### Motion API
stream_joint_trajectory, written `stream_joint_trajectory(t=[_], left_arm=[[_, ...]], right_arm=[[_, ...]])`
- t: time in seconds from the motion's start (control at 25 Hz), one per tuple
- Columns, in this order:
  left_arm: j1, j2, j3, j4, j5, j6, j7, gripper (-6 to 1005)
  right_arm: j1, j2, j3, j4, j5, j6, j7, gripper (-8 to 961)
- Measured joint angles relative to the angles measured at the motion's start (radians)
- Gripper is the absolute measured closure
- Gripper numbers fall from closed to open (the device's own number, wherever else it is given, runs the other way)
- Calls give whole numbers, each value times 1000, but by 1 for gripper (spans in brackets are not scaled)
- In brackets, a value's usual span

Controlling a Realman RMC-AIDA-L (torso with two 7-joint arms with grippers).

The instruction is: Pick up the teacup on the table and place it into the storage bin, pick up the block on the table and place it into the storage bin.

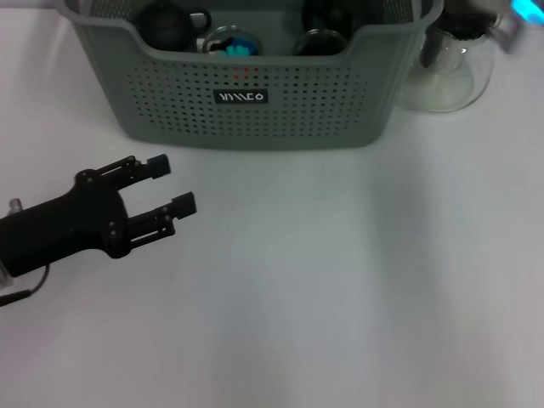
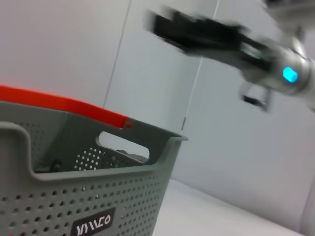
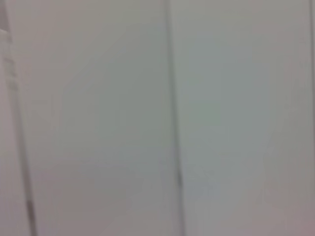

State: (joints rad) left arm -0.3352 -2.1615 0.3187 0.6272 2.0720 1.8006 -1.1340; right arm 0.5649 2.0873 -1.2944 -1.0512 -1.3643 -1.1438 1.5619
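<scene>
Storage bin [image 1: 255, 110] sits at far edge of white bench [image 1: 340, 280], dark cups inside, glass jug [image 1: 446, 72] just beside its right end. Left gripper [image 1: 170, 183] hovers low over bench, in front of bin, fingers [image 1: 157, 165] spread apart, holding nothing. Right gripper [image 2: 170, 27] raised above bin; finger state: cannot tell.

The table [image 1: 340, 280] is a plain white surface; the storage bin [image 1: 255, 110] stands on it at the far edge; a clear glass jug [image 1: 446, 72] stands just beside the bin's right end.
</scene>
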Motion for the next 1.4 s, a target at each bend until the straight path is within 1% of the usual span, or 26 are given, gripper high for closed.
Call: stream_joint_trajectory(t=[0.04, 0.12, 0.2, 0.32, 0.4, 0.48, 0.6, 0.72, 0.96, 1.04, 1.16, 1.2, 1.4], left_arm=[[3, 4, -1, 8, 4, 7, 14, 268], [4, 10, 2, 21, 22, 21, 29, 268], [-9, 23, 4, 39, 83, 34, 15, 268], [-41, 40, 4, 50, 166, 41, -20, 268], [-61, 46, 17, 51, 202, 47, -18, 268], [-76, 48, 46, 51, 220, 56, 13, 215], [-85, 46, 101, 51, 228, 67, 66, 135], [-89, 37, 151, 48, 228, 64, 84, 140], [-95, 15, 166, 22, 219, 51, 89, 145], [-97, 5, 162, 18, 213, 38, 100, 145], [-97, 1, 161, 14, 211, 32, 112, 145], [-99, -4, 159, -4, 203, 23, 148, 145], [-103, -6, 161, -27, 190, 4, 166, 145]], right_arm=[[-50, -4, 21, 2, 23, -65, -45, 702], [-129, -13, 73, 11, 10, -189, -102, 609], [-195, -20, 120, 24, -79, -290, -142, 516], [-252, -21, 171, 60, -203, -378, -178, 380], [-262, -17, 192, 108, -280, -415, -199, 290], [-256, -13, 204, 169, -333, -433, -235, 234], [-228, -10, 220, 282, -357, -439, -332, 150], [-201, -6, 228, 362, -362, -443, -414, 66], [-180, -3, 232, 455, -378, -444, -532, 3], [-180, -2, 232, 470, -377, -445, -555, 5], [-179, 1, 233, 486, -377, -440, -564, 8], [-179, 1, 233, 489, -377, -438, -564, 8], [-180, 2, 240, 493, -379, -441, -565, 8]])
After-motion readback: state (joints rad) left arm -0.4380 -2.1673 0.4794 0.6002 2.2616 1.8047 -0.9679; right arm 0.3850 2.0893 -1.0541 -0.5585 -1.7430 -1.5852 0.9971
